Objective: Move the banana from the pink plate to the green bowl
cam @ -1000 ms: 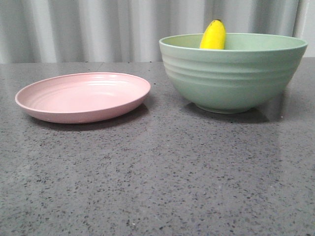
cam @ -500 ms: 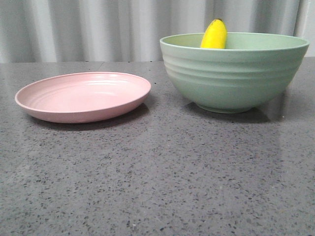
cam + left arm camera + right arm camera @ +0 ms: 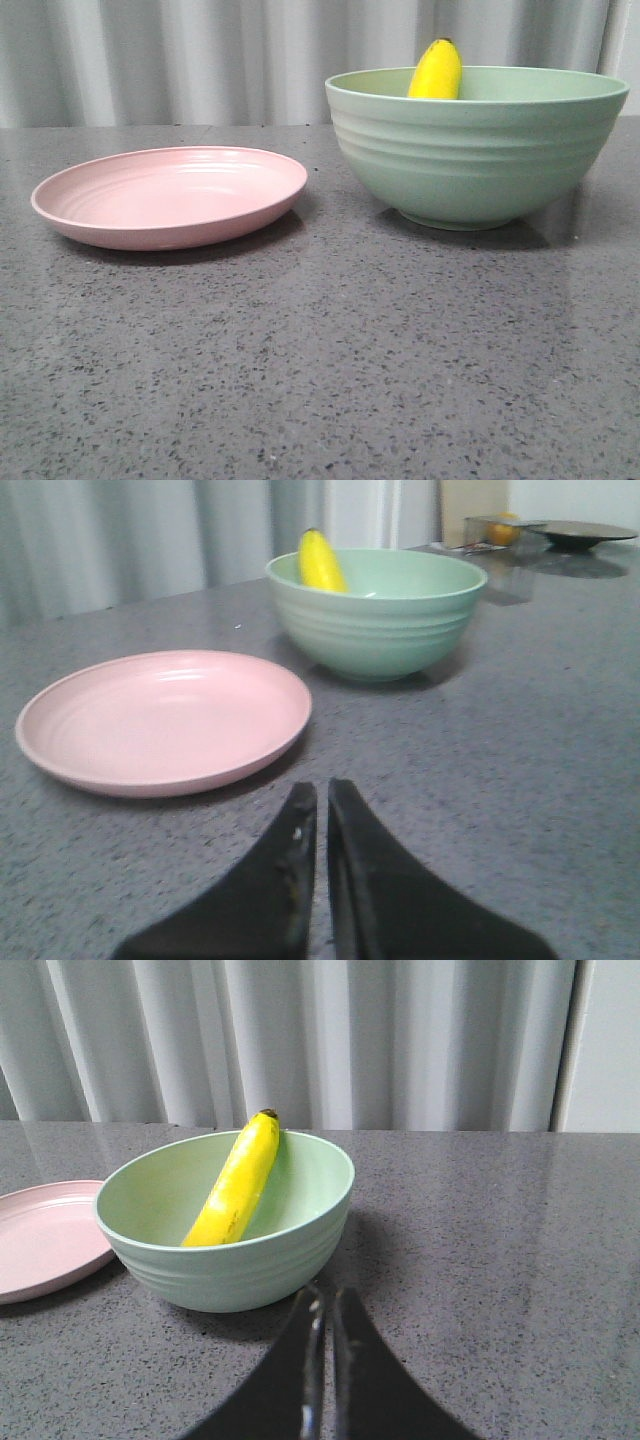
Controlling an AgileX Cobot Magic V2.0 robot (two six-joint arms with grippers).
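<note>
The banana (image 3: 436, 70) leans inside the green bowl (image 3: 470, 150) at the right of the front view, its dark tip above the rim. The right wrist view shows the banana (image 3: 236, 1182) lying against the bowl's (image 3: 226, 1260) inner wall. The pink plate (image 3: 170, 196) sits empty to the left of the bowl. In the left wrist view the plate (image 3: 165, 718), bowl (image 3: 378, 610) and banana (image 3: 320, 562) all show. My left gripper (image 3: 321, 792) is shut and empty, low over the table short of the plate. My right gripper (image 3: 328, 1295) is shut and empty, just short of the bowl.
The grey speckled tabletop (image 3: 320, 360) spreads before the dishes. A pale curtain (image 3: 200, 60) hangs behind. In the left wrist view a dark dish (image 3: 583, 530) and an orange object (image 3: 503, 528) sit far off beyond the bowl.
</note>
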